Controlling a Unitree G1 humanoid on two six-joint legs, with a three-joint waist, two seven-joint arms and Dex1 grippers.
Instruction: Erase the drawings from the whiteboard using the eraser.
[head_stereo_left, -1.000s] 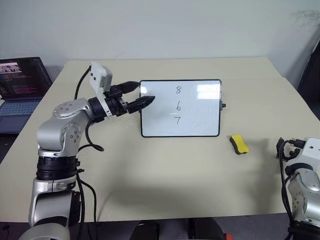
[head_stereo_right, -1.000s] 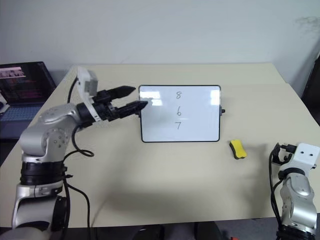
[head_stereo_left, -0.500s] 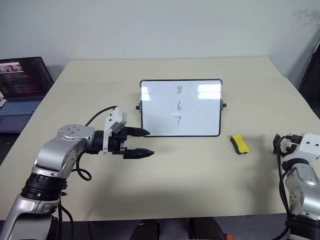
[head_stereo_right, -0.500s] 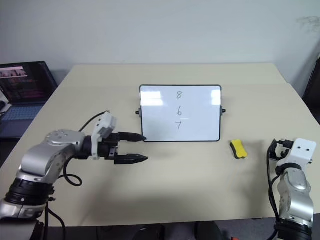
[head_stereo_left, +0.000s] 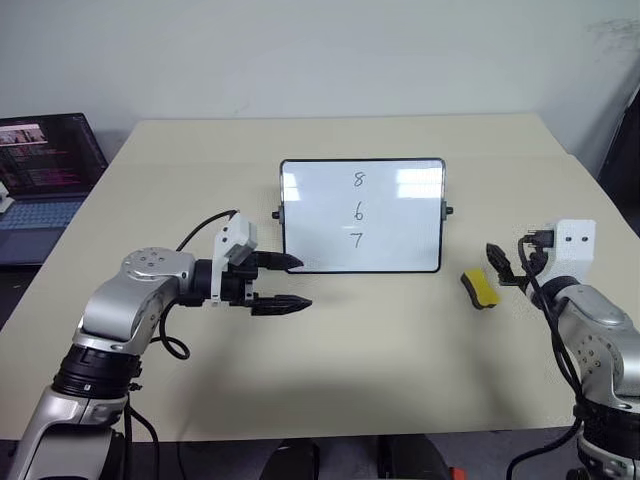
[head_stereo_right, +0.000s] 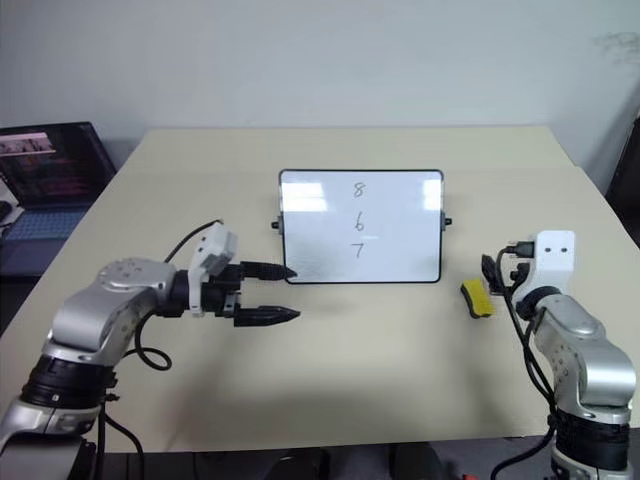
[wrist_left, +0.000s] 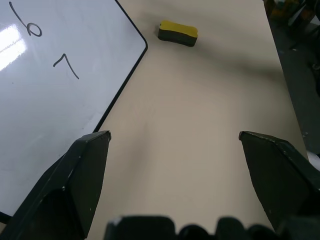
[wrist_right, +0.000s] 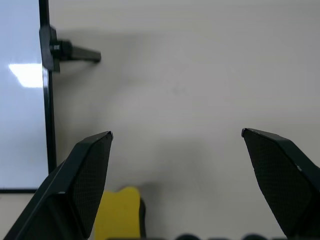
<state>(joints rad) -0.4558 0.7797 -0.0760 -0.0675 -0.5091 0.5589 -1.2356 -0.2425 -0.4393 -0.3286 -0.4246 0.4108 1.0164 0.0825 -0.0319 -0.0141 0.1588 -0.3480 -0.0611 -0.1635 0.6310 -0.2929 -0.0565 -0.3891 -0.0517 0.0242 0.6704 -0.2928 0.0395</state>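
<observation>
Eraser (head_stereo_left: 480, 288) lies flat on the table (head_stereo_left: 400, 350), just off the whiteboard's (head_stereo_left: 400, 250) lower right corner, long axis running toward and away from the robot. Right hand (head_stereo_left: 507, 266) is released, fingers spread, just right of the eraser and by far the nearer. Left hand (head_stereo_left: 288, 285), also spread and empty, hangs off the whiteboard's lower left corner, well apart from the eraser. Drawings (head_stereo_left: 357, 210) remain unwiped. Judgement: the pickup falls to the right hand.
</observation>
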